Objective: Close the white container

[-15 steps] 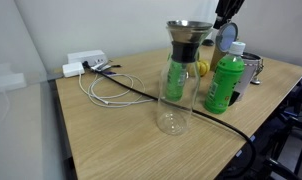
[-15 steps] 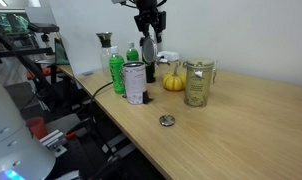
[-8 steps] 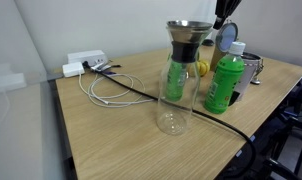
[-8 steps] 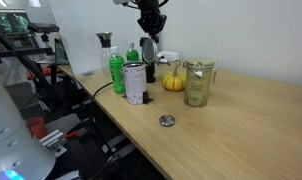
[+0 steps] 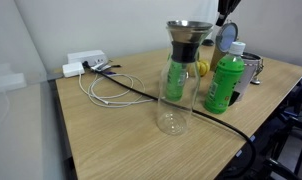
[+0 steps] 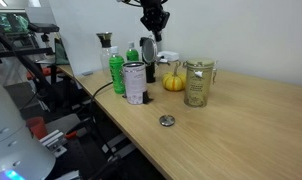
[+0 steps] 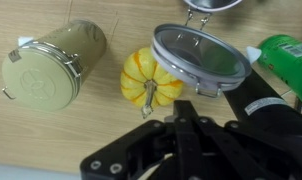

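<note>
The white container (image 6: 134,83) stands near the table edge, and its round hinged lid (image 6: 147,50) stands upright and open. In an exterior view its body (image 5: 252,69) peeks out behind the green bottle, with the lid (image 5: 228,38) raised above it. From the wrist, the grey lid (image 7: 196,54) lies just ahead of my fingers. My gripper (image 7: 184,122) is shut on nothing and hangs just above the lid's top edge in both exterior views (image 6: 154,32) (image 5: 222,16).
A green bottle (image 5: 224,85) (image 6: 117,72) (image 7: 288,55) stands beside the container. A small pumpkin (image 7: 149,78) (image 6: 174,82) and a cream clasp jar (image 7: 51,68) (image 6: 197,83) sit nearby. There is also a tall glass carafe (image 5: 181,75), white cables (image 5: 103,90), and a small metal cap (image 6: 167,121).
My jaws have gone from partly open to fully shut. The gripper has shifted slightly sideways over the lid. The lid and container have not moved.
</note>
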